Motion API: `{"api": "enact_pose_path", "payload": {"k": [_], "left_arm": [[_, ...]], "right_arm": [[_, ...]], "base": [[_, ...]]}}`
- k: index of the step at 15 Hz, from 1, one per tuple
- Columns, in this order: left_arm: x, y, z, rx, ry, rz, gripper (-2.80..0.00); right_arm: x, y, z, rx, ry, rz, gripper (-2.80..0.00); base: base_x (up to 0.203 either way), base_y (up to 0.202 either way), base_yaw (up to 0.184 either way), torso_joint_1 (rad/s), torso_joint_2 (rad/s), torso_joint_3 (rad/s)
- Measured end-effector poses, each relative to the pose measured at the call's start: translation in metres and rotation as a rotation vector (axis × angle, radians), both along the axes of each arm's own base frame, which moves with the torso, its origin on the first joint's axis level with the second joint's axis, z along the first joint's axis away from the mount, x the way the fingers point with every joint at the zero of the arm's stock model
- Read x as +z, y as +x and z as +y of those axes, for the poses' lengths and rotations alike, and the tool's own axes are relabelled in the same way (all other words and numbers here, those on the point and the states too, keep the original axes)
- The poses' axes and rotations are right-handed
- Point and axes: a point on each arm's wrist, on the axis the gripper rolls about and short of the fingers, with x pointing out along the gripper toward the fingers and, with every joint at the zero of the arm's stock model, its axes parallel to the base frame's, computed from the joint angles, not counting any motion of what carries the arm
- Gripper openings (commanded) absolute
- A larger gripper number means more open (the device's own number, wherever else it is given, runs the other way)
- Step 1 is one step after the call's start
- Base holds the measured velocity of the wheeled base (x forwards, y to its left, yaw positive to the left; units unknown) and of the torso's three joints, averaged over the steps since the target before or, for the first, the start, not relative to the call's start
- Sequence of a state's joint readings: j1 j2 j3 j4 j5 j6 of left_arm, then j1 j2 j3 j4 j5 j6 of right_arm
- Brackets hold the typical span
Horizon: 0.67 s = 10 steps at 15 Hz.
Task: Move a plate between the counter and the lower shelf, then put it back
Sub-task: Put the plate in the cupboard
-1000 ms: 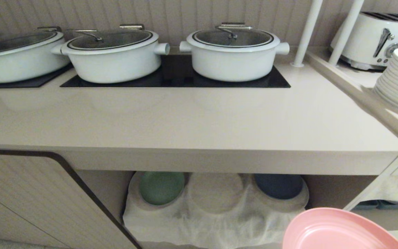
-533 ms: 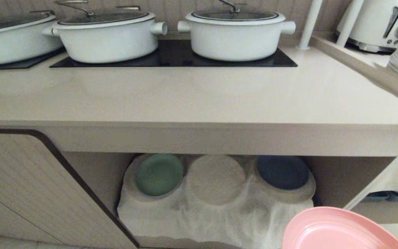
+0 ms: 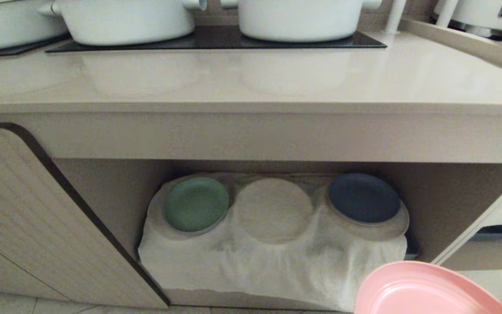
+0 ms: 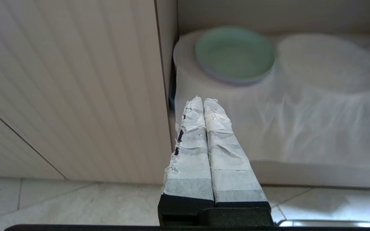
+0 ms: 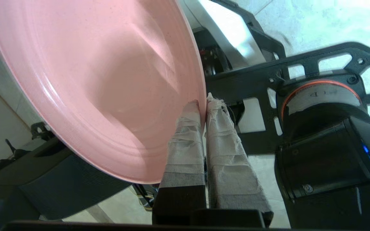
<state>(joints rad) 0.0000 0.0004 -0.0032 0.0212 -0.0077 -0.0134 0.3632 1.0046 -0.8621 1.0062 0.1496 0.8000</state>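
1. Our right gripper [image 5: 203, 104] has its taped fingers [image 5: 185, 141] pinched tight on the rim of the pink plate [image 5: 92, 80].
2. We hold the plate in the air, low and right of the lower shelf [image 3: 447, 205], below the counter [image 3: 251, 83].
3. On the shelf's cloth [image 3: 273, 261] sit a green plate [image 3: 196, 204] and a dark blue plate [image 3: 363, 198].
4. Our left gripper [image 4: 203, 100] hangs near the cabinet door [image 4: 69, 83], fingers pressed together, empty.

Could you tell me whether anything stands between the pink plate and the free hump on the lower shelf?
Nothing visible does. The plate, clamped by the right pincer, hangs before the lower shelf. The middle hump is bare, between the green plate and the dark blue plate.
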Motion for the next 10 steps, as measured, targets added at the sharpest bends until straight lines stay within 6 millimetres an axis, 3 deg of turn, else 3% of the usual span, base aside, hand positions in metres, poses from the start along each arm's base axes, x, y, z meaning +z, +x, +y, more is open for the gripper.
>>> {"api": "enact_pose_path", "payload": {"k": [6,10], "left_arm": [[-0.0001,0.0,0.0,0.0,0.0,0.001,-2.8],[-0.0001,0.0,0.0,0.0,0.0,0.0,-2.8]], "right_arm": [[-0.0026,0.0029,0.0011,0.001,-0.003,0.004,-2.8],[-0.0033,0.0037,0.0016,0.003,-0.005,0.008,-2.8]], "base": [[0.0,0.0,0.0,-0.122,0.43,0.292],[0.0,0.0,0.0,-0.019,0.08,0.06]]}}
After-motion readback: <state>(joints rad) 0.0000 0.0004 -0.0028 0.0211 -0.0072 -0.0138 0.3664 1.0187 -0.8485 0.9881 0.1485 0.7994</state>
